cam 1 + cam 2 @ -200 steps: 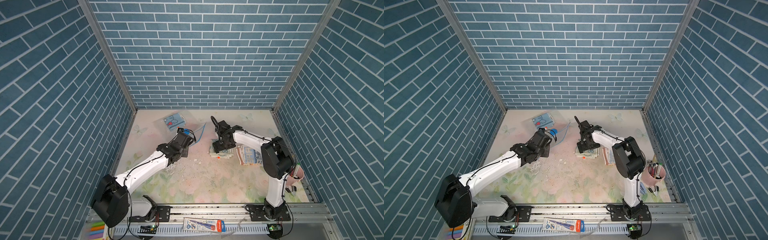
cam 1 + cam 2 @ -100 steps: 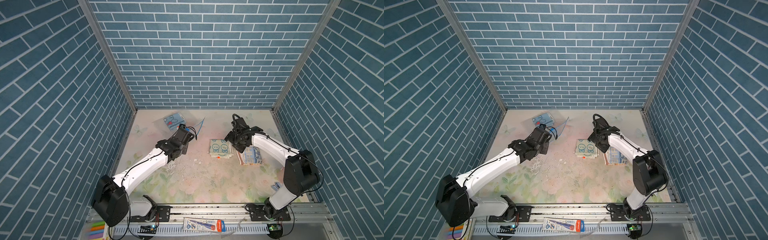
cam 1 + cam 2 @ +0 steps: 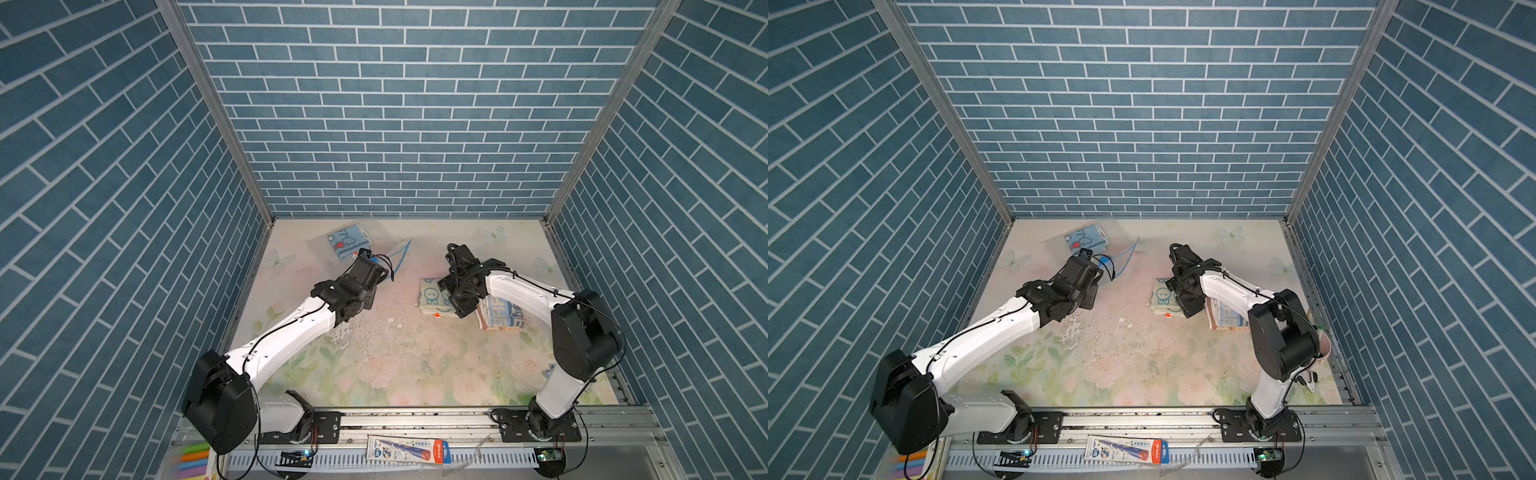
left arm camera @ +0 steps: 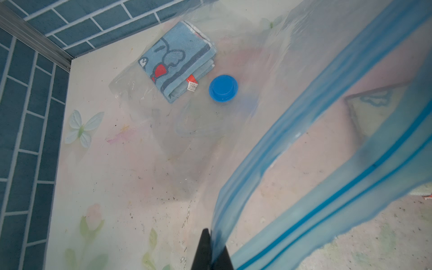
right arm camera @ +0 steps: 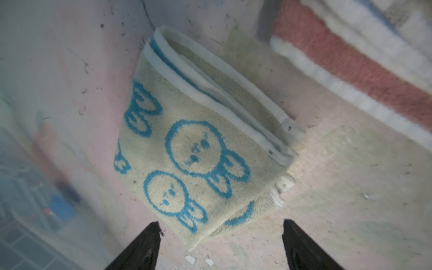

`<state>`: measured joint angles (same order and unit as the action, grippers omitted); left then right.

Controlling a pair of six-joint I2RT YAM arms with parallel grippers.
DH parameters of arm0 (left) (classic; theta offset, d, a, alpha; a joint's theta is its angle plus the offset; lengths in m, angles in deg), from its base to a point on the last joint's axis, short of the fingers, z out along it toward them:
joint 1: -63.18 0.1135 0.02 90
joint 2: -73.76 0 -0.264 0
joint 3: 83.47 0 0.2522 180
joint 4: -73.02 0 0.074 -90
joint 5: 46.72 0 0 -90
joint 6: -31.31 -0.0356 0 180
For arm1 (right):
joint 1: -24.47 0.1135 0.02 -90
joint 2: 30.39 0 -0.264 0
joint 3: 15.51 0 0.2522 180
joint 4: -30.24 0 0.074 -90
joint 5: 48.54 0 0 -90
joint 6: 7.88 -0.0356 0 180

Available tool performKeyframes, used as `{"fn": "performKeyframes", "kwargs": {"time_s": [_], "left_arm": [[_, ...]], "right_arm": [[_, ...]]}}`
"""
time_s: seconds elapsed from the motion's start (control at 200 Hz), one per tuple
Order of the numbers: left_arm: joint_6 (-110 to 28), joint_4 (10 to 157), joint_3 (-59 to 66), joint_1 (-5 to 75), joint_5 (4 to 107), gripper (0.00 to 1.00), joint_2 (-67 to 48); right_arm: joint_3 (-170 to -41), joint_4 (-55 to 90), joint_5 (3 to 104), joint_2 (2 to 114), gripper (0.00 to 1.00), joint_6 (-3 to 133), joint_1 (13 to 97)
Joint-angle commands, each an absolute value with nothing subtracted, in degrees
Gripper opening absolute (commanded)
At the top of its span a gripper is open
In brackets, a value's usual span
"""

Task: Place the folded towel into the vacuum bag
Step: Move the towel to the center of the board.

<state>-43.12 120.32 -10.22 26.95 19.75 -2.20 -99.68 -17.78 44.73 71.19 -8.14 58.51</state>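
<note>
I am looking down at a floral table (image 3: 395, 365) walled in by blue brick panels. A striped towel (image 3: 500, 313) lies just beside the folded towel (image 3: 432, 293), partly under the right arm. A blue cartoon towel (image 4: 177, 58) sits inside the vacuum bag (image 4: 187, 131) at its closed end, next to the round blue valve cap (image 4: 223, 88). White flakes dot the worn table surface between the two arms.

The vacuum bag lies near the back left corner. Its length runs from that corner toward the middle of the table, and its blue zip strip (image 4: 304, 145) faces the folded towel. The left gripper (image 4: 211, 243) is pinched tight on the zip strip, holding that edge up off the table.

The folded towel, cream with blue bunnies, lies flat near the table's middle, apart from the bag. Its stacked hems face the striped towel. It looks nearly square, and the right arm hides part of it from above, so I cannot tell its long axis. The right gripper (image 5: 222, 224) hovers over it with jaws spread wide, one towel corner between them.
</note>
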Motion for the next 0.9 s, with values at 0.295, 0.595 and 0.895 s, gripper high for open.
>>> {"fn": "performKeyframes", "kwargs": {"time_s": [0.295, 0.595, 0.895], "left_arm": [[-43.1, 119.3, -11.2, 27.2, 18.0, 0.0, -1.4], [-43.1, 119.7, -11.1, 27.2, 17.6, 0.0, -1.1], [-43.4, 120.0, -10.6, 27.2, 16.7, 0.0, -1.3]], "right_arm": [[-105.6, -21.5, 41.5, 79.9, 0.64, -8.6, 58.5], [-111.3, -19.9, 48.9, 85.8, 0.59, 11.5, 58.2], [-114.7, -31.0, 44.5, 84.7, 0.61, 39.9, 58.1]]}}
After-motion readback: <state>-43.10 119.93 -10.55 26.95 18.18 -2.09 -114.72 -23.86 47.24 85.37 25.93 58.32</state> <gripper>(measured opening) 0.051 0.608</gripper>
